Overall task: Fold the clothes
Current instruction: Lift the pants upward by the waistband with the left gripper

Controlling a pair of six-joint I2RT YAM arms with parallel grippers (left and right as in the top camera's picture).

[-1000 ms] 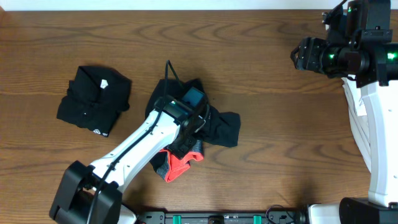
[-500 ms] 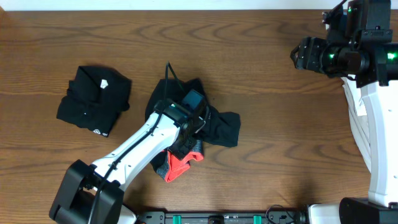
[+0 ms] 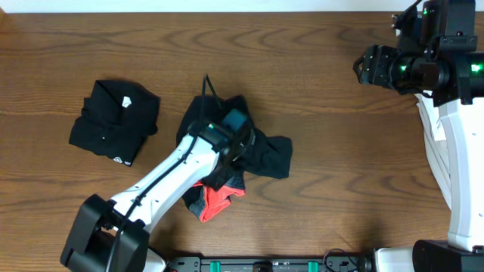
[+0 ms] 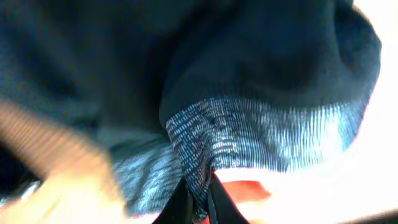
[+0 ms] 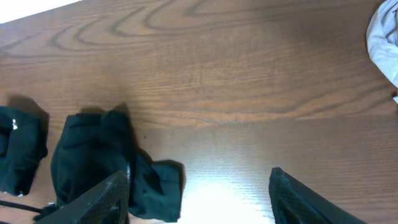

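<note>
Slight shift only: left gripper (image 4: 198, 202) has edged a touch to the left, tugging the red-orange edge along. Its fingers are clenched on the grey waistband of the trousers (image 3: 266, 155), bunched mid-table (image 3: 340, 159). Right gripper (image 5: 202, 199) is spread, empty and well apart. Judgement: still spreading out, no fold yet.

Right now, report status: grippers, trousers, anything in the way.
Left gripper shut on trousers at grey waistband; trousers crumpled, unfolded. Right gripper open, off to the side. Small black folded garment lies apart, not obstructing.
</note>
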